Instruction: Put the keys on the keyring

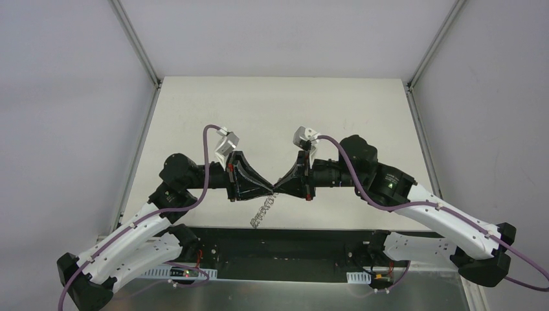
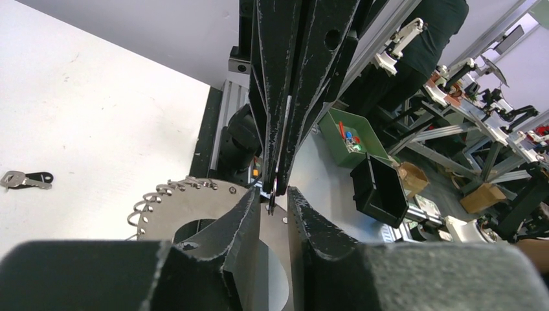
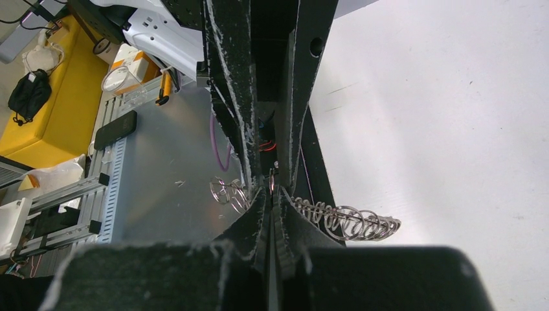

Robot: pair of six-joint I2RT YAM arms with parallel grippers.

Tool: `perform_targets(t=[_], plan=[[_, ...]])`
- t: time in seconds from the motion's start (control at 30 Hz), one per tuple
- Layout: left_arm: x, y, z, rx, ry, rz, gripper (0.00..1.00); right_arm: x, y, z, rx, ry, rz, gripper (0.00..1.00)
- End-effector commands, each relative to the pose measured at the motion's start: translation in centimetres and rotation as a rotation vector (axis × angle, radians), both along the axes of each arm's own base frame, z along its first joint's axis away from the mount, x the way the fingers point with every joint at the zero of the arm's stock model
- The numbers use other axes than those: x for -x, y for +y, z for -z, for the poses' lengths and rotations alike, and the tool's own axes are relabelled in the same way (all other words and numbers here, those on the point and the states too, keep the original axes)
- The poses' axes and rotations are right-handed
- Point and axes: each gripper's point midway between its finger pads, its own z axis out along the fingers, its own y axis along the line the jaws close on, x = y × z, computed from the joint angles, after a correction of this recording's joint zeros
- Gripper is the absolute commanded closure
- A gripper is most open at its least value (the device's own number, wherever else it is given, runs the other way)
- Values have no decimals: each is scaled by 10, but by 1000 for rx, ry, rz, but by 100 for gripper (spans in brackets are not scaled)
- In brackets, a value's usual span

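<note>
Starting at the near edge, where the left arm (image 1: 129, 233) and the right arm (image 1: 447, 223) are reaching inward and meeting tip to tip high above the desk (image 1: 272, 110). Between them the keyring (image 1: 262, 214) is dangling, its fringe of wire loops drooping toward the near edge like a slack chain. Now the right pincer (image 3: 270, 197): it is clenching tight on the ring's rim, pads pressed together, with loops spilling out on both sides. Facing it, the left pincer (image 2: 274, 197) is sitting released, its jaws standing a narrow gap apart with one thin loop poking into that gap and nothing looking pinched there. Moving farther out, the keys (image 2: 24, 179) are lying flat on the bare desk, well apart from the ring and from both pincers, and showing only in the left wrist view. So by my reading nothing is getting threaded yet: the ring is being held up and presented, which is the setup, while fetching the key, working a loop open and sliding the key on are all waiting to be done
</note>
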Motion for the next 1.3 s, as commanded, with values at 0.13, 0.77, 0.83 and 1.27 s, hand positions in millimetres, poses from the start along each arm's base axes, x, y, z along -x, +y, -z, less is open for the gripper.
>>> perform_targets(t=[0.13,0.77,0.83,1.27], plan=[[12,2,-7,36,-50,54,87,5,1,-49,-142,-74,-26,100],[4,10,-9,103,-122,-56,100,12,-3,-50,-149,-42,-38,100],[3,11,-8,100,-129,-70,100,12,-4,-49,-144,-41,-34,100],[0,10,-6,90,-140,-77,100,-8,-24,-43,-125,-67,131,53]])
